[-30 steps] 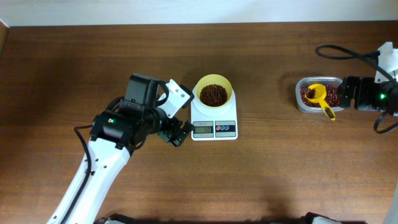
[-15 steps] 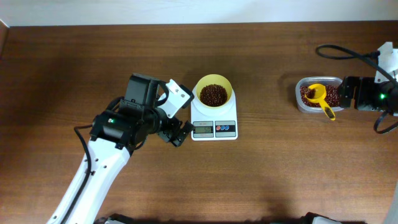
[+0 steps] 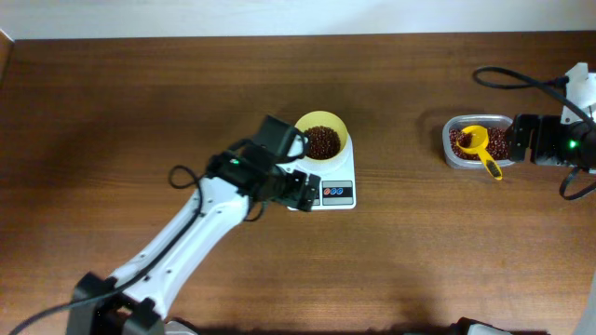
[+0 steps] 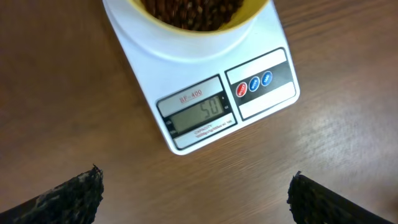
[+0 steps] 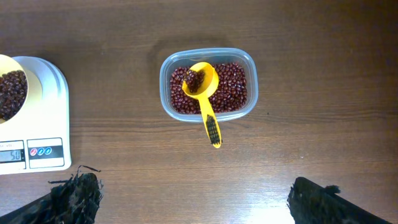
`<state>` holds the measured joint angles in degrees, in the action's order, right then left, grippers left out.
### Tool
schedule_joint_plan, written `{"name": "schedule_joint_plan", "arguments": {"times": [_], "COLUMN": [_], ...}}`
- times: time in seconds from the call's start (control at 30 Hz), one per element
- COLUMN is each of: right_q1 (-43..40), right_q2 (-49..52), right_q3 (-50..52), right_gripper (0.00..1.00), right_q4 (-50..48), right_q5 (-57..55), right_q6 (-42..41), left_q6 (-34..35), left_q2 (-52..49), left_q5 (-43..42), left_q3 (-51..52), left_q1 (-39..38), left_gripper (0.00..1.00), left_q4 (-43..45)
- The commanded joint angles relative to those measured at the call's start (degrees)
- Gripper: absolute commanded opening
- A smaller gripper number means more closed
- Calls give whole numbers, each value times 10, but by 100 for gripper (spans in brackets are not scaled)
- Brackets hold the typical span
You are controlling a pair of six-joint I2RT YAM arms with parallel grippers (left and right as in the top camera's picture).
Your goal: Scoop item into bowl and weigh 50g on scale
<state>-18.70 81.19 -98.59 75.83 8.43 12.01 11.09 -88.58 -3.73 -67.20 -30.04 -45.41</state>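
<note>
The left fingers are spread wide with nothing between them, their dark tips showing at the two lower corners of the left wrist view; they hang over the bare counter just in front of the scale, pointing down at it; seen from overhead, the left fingers cover the scale's front left corner; behind them the left arm bends at a raised joint beside the bowl and then runs down and left, stretched long across the counter to its base at the lower edge; the scale's grey display reads 50, with a red button and two blue buttons to its right; the pale-yellow bowl sits on the scale's platform, filled with dark reddish-brown beans; the right fingers are likewise parted and empty, held over the counter on the near side of a clear tub, well apart from the scale; in that tub lie more beans, and a yellow scoop rests on them with a few beans in its cup and its handle sticking out over the tub's rim toward the fingers; overhead, the right arm is held high and tilted at the right edge, just beside the tub, with a black cable looping behind it.
</note>
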Motion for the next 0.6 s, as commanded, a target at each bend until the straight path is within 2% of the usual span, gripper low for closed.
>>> {"name": "schedule_joint_plan", "arguments": {"times": [0.0,0.1,0.23,0.57], "right_q1": [-1,-1,-1,0], "right_q2": [-1,-1,-1,-1], "right_q3": [-6,-6,-6,-6], "right_gripper": [99,99,99,99], "right_q4": [-2,-2,-2,-2], "right_q5": [-1,-1,-1,-1], "right_q6": [-2,-2,-2,-2], "left_q6": [176,255,263,262], "left_q2": [-39,-57,-60,-60], "left_q5": [83,123,156,158], "left_q3": [4,4,4,4], "left_q1": [-44,-82,-108,-108], "left_gripper": [99,99,99,99], "left_q4": [9,11,13,12]}}
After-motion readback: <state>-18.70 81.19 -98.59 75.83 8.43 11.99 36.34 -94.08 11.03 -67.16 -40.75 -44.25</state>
